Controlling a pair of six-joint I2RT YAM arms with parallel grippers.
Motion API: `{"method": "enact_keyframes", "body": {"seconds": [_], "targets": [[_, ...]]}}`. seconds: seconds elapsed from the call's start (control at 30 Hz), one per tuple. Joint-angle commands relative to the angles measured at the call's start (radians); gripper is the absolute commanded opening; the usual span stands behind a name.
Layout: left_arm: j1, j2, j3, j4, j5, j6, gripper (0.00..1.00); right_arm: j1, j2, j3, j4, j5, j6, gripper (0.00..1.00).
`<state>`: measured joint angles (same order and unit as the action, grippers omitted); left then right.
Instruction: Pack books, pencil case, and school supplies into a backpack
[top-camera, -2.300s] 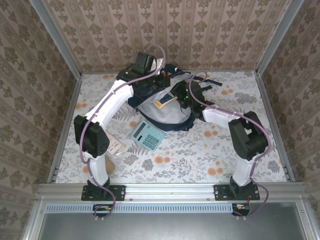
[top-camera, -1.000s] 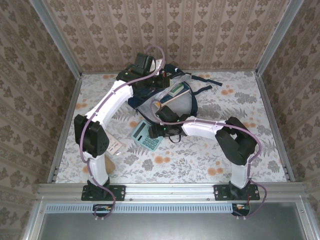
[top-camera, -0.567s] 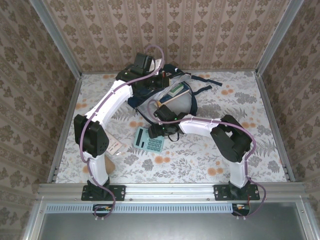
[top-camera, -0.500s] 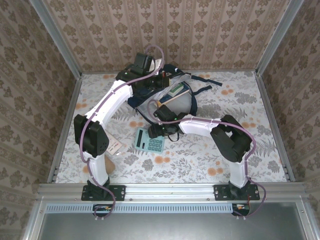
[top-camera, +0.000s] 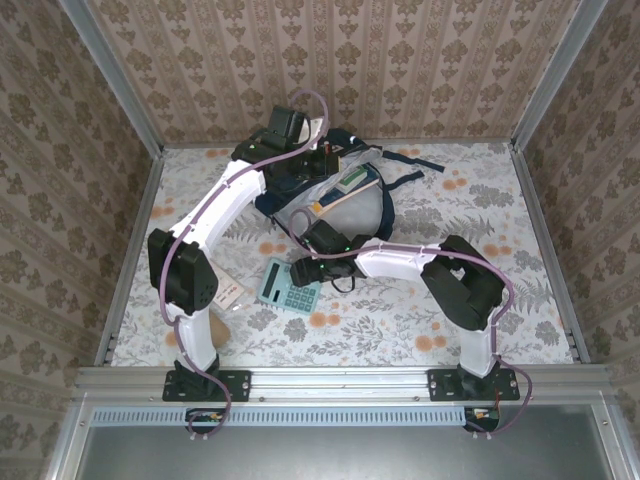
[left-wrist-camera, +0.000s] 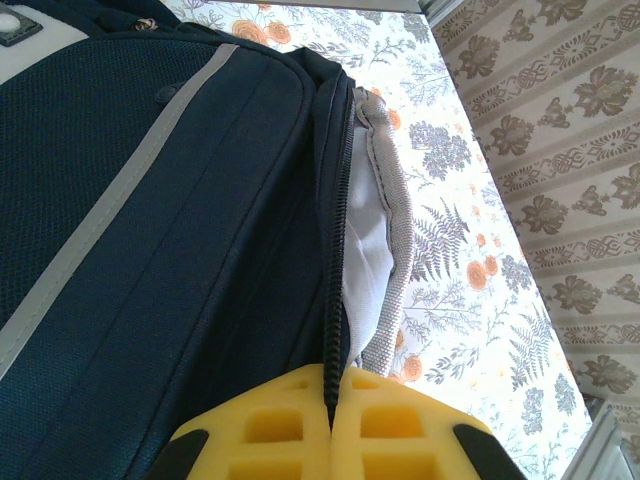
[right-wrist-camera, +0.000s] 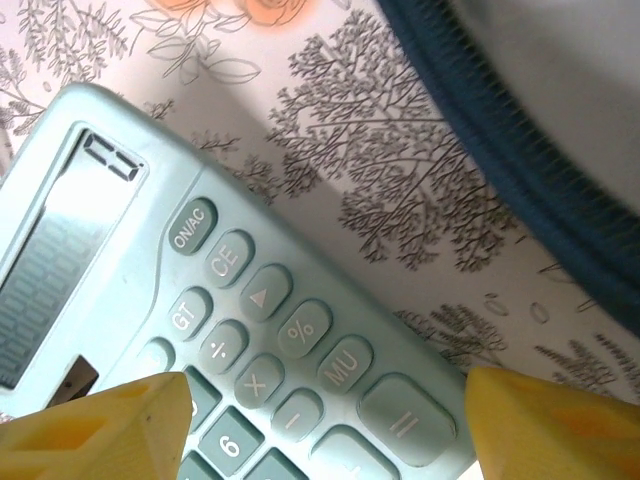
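Backpack (top-camera: 270, 204): one, at the middle of the table's (top-camera: 480, 200) far edge, mouth open, grey lining showing. Calculator (right-wrist-camera: 250, 300): one, near the table's middle. White card (top-camera: 233, 294): one; pencil case (top-camera: 218, 330): one; both toward the near-left corner. Left fingers (left-wrist-camera: 270, 430) are pressed together, pinching the backpack's zipper edge. Right fingers (right-wrist-camera: 100, 425) are spread wide, straddling the calculator's key end; contact cannot be told. Versus earliest frame: the right arm has left the backpack mouth, and the calculator sits turned, slightly nearer the near edge.
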<state>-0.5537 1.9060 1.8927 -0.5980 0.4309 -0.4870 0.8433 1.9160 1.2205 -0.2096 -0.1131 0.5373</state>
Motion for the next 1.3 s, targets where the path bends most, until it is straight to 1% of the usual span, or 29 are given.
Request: {"method": "enact_keyframes", "body": {"seconds": [0.0, 0.1, 0.23, 0.33, 0.37, 0.5, 0.57, 0.67, 0.83, 0.9, 0.93, 0.97, 1.13, 1.17, 1.27], "targets": [[0.010, -0.062, 0.010, 0.046, 0.028, -0.010, 0.00, 0.014, -0.065, -0.015, -0.035, -0.024, 0.025, 0.73], [0.011, -0.068, 0.009, 0.040, 0.025, -0.003, 0.00, 0.006, -0.084, 0.012, -0.082, 0.015, -0.031, 0.74], [0.011, -0.066, 0.012, 0.039, 0.025, -0.007, 0.00, -0.014, -0.010, 0.121, -0.138, -0.012, -0.120, 0.75], [0.011, -0.069, 0.020, 0.027, 0.024, -0.004, 0.00, 0.011, 0.030, 0.173, -0.139, -0.009, -0.175, 0.76], [0.012, -0.072, 0.021, 0.021, 0.018, 0.001, 0.00, 0.024, 0.041, 0.190, -0.144, 0.010, -0.192, 0.76], [0.021, -0.085, 0.021, 0.011, 0.008, 0.010, 0.00, 0.084, 0.048, 0.220, -0.145, 0.042, -0.233, 0.70], [0.030, -0.088, 0.024, 0.009, 0.009, 0.009, 0.00, 0.129, 0.045, 0.220, -0.141, 0.108, -0.260, 0.70], [0.035, -0.090, 0.026, 0.010, 0.011, 0.010, 0.00, 0.185, 0.070, 0.259, -0.179, 0.212, -0.315, 0.75], [0.037, -0.083, 0.026, 0.017, 0.018, 0.005, 0.00, 0.249, 0.121, 0.317, -0.220, 0.321, -0.403, 0.78], [0.037, -0.084, 0.026, 0.015, 0.019, 0.006, 0.00, 0.268, 0.144, 0.340, -0.232, 0.369, -0.433, 0.83], [0.037, -0.084, 0.026, 0.016, 0.019, 0.007, 0.00, 0.275, 0.154, 0.351, -0.238, 0.388, -0.444, 0.84], [0.037, -0.084, 0.028, 0.015, 0.018, 0.007, 0.00, 0.282, 0.166, 0.364, -0.244, 0.419, -0.447, 0.87], [0.039, -0.085, 0.033, 0.013, 0.021, 0.007, 0.00, 0.293, 0.211, 0.414, -0.252, 0.462, -0.481, 0.89], [0.039, -0.085, 0.035, 0.012, 0.022, 0.008, 0.00, 0.293, 0.222, 0.428, -0.259, 0.472, -0.482, 0.98], [0.040, -0.085, 0.034, 0.012, 0.022, 0.008, 0.00, 0.293, 0.268, 0.487, -0.287, 0.493, -0.493, 0.99]]}}
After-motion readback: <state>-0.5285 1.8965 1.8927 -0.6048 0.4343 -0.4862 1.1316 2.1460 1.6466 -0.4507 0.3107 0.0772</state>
